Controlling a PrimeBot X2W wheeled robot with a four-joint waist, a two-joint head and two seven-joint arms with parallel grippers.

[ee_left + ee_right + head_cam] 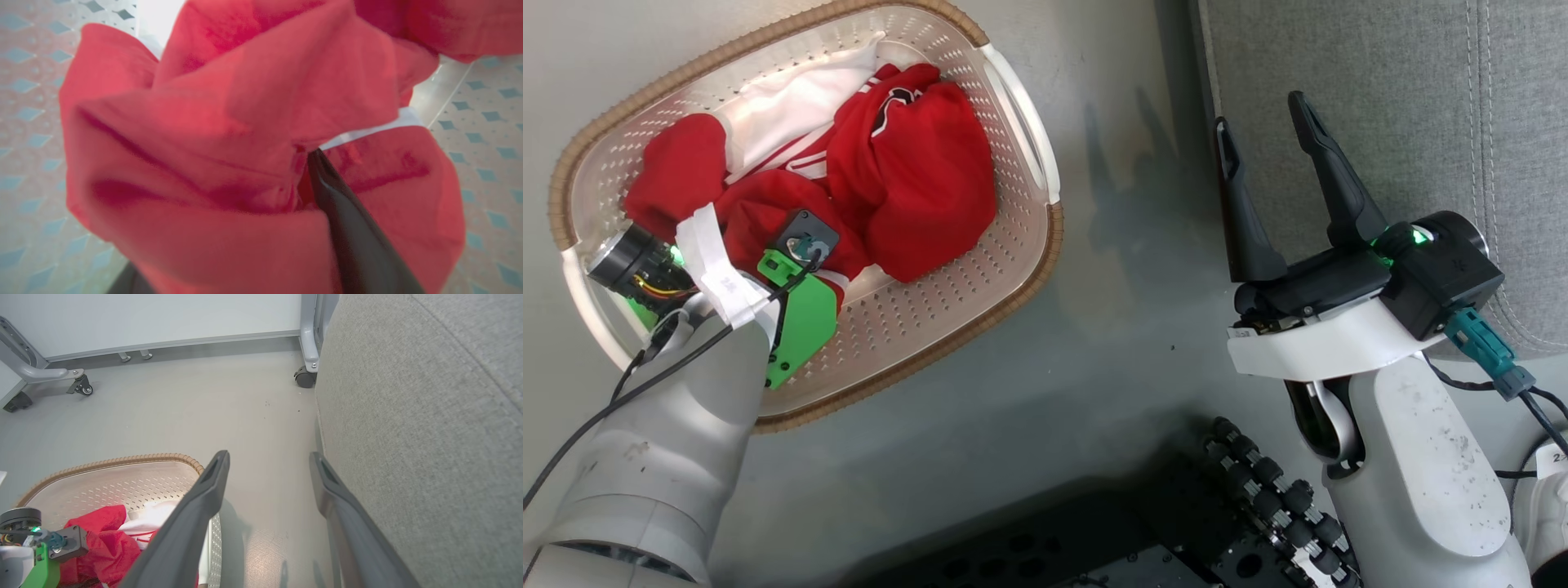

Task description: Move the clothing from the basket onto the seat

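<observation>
The cream basket (988, 282) stands on the floor at the upper left, holding the red clothing (923, 180), part of it with white trim (800, 159). My left gripper (294, 163) reaches down into the pile. One dark finger (347, 228) shows, and bunched red fabric lies against it and hides the other. My right gripper (1260, 112) hangs open and holds nothing, above the floor beside the grey couch (1380, 82). In the right wrist view, the open right gripper (269, 455) has the couch (429, 416) on its right, with the basket (122, 486) and the clothing (102, 535) at the lower left.
A white cloth (784, 98) lies at the back of the basket. My black base with its roller wheel (1258, 490) is at the bottom. Two casters (304, 377) (83, 388) of grey wheeled frames stand on the floor beyond, before a white wall.
</observation>
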